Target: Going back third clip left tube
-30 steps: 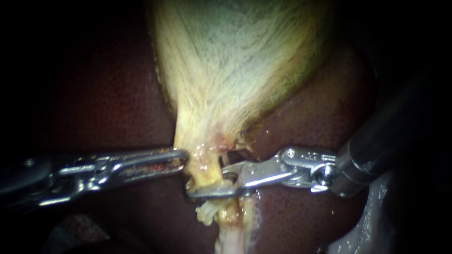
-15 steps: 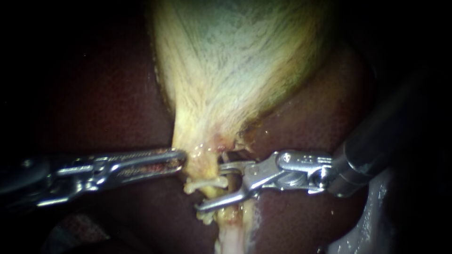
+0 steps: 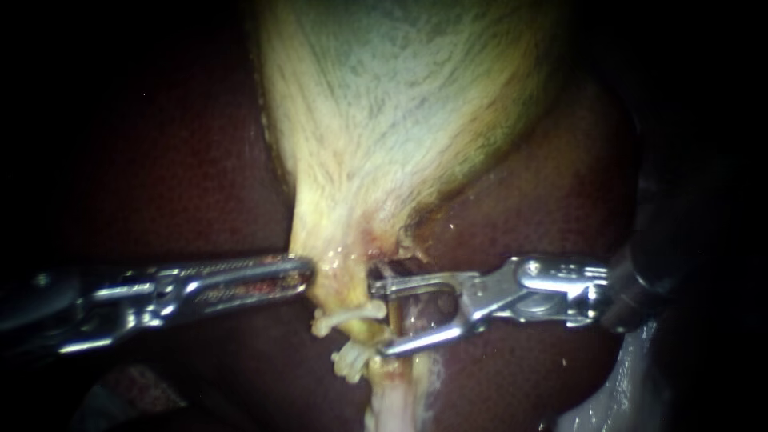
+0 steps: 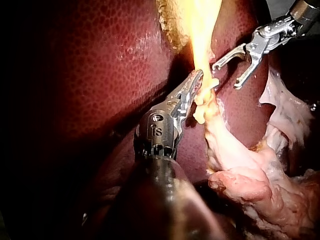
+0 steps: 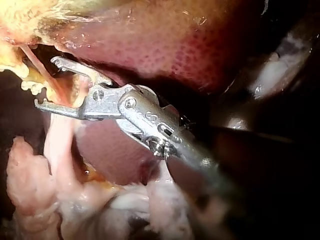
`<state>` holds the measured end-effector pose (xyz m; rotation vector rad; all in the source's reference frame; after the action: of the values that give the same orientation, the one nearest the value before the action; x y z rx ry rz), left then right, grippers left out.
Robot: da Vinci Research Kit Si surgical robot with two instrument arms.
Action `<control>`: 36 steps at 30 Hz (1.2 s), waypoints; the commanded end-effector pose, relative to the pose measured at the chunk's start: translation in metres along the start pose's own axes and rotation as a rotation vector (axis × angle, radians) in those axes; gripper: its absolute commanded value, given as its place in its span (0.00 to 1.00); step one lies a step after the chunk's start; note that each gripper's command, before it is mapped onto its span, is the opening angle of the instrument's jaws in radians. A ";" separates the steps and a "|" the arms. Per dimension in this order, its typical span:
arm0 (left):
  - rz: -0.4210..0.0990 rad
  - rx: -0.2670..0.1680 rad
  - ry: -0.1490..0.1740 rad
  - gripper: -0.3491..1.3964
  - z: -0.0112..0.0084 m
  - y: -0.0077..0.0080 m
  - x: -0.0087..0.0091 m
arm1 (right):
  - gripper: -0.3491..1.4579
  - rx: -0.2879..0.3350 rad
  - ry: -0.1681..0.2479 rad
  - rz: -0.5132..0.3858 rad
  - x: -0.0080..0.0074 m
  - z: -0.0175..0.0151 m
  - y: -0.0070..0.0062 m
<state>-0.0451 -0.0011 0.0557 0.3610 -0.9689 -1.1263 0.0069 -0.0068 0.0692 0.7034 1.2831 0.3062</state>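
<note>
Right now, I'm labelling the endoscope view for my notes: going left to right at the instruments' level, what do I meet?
In order: left instrument → narrow lower end of the gallbladder → right instrument. The liver lies behind all of these, so it has no place in the order.

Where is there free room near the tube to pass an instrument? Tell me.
Free: bare liver above the left instrument, beside the gallbladder; also the liver below the right instrument, whose jaws are open. Crowded: the tube with two white clips, hemmed in by both instruments.
</note>
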 end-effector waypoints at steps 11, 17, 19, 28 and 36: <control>0.000 0.000 0.000 0.00 0.0005 0.0003 0.0001 | 0.50 -0.039 0.006 -0.105 0.0033 -0.0048 -0.0007; 0.002 -0.005 -0.003 0.00 0.0022 0.0008 0.0007 | 0.51 -0.039 0.006 -0.118 0.0033 -0.0046 -0.0009; 0.004 -0.003 -0.003 0.00 0.0030 0.0009 0.0010 | 0.51 -0.039 0.006 -0.124 0.0033 -0.0047 -0.0010; 0.008 -0.004 0.014 0.00 0.0055 0.0007 0.0016 | 0.52 -0.040 0.004 -0.153 0.0034 -0.0046 -0.0012; 0.008 -0.001 0.015 0.00 0.0057 0.0008 0.0016 | 0.52 -0.040 0.004 -0.153 0.0034 -0.0046 -0.0012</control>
<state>-0.0490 -0.0009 0.0601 0.3634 -0.9554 -1.1158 0.0032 -0.0043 0.0654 0.5671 1.3237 0.2071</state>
